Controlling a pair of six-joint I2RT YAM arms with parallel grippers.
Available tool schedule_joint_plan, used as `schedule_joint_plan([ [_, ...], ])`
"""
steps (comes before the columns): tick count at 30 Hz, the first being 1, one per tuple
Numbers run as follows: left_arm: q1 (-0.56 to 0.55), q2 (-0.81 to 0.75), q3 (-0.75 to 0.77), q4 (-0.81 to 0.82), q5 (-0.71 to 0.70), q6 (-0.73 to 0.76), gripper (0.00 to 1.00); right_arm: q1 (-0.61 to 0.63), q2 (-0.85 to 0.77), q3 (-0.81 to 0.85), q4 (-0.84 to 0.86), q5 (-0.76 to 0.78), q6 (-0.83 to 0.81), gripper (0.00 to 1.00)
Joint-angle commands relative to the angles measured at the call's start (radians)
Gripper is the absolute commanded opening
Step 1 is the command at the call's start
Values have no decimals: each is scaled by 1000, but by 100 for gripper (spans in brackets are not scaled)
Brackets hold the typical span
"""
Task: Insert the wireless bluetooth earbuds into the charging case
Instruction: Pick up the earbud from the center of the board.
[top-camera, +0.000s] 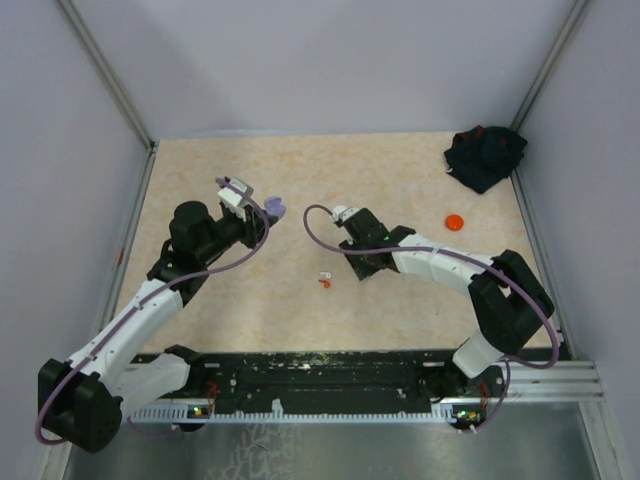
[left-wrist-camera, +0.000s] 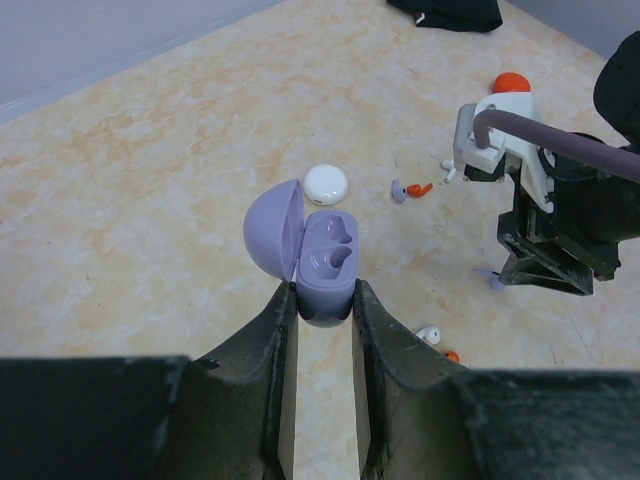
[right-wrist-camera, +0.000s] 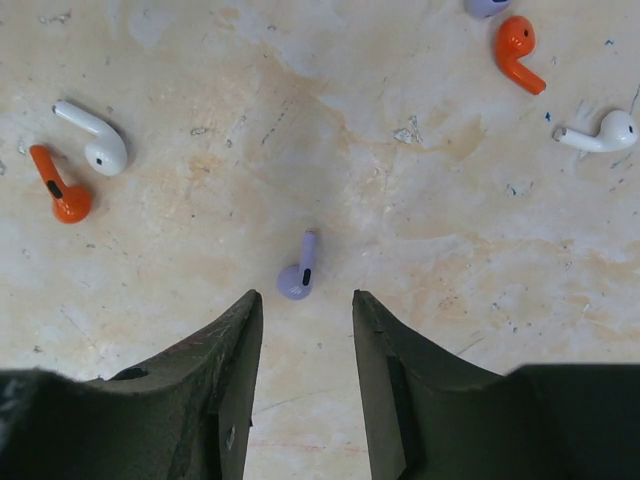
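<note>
Your left fingers (left-wrist-camera: 288, 305) are clenched on the base of the lavender charging case (left-wrist-camera: 328, 262). Its lid is swung open to the left and both moulded wells face up. Just beyond the case, a white round case (left-wrist-camera: 326, 183) lies shut on the counter (left-wrist-camera: 150, 180). To its right sit a purple earbud (left-wrist-camera: 399, 190) and an orange earbud (left-wrist-camera: 420, 188), close enough that you cannot tell whether they touch. A white earbud (left-wrist-camera: 448, 165) lies near them. Close beside your left fingers' right tip there is a second white earbud (left-wrist-camera: 428, 335), with a second orange earbud (left-wrist-camera: 452, 356) just next to it.

Further right, your right fingers (right-wrist-camera: 250, 310) are released. They stand apart, pointing down at the counter with nothing between them. A lavender earbud (right-wrist-camera: 299, 270) lies flat just ahead of their tips, in line with the gap, and neither finger touches it.

Beyond that arm, an orange round case (top-camera: 455, 221) rests alone on the counter. A crumpled black cloth (top-camera: 485, 155) sits in the far right corner.
</note>
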Motion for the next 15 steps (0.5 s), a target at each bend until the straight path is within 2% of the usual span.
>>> schedule_joint_plan([
  [1, 8, -10, -2, 37, 24, -13, 1, 5, -22, -6, 49, -32, 78, 43],
  [4, 10, -10, -2, 37, 24, -16, 1, 22, -5, -20, 79, -18, 92, 49],
  [15, 12, -16, -3, 36, 19, -14, 1, 33, 56, -34, 86, 63, 92, 50],
])
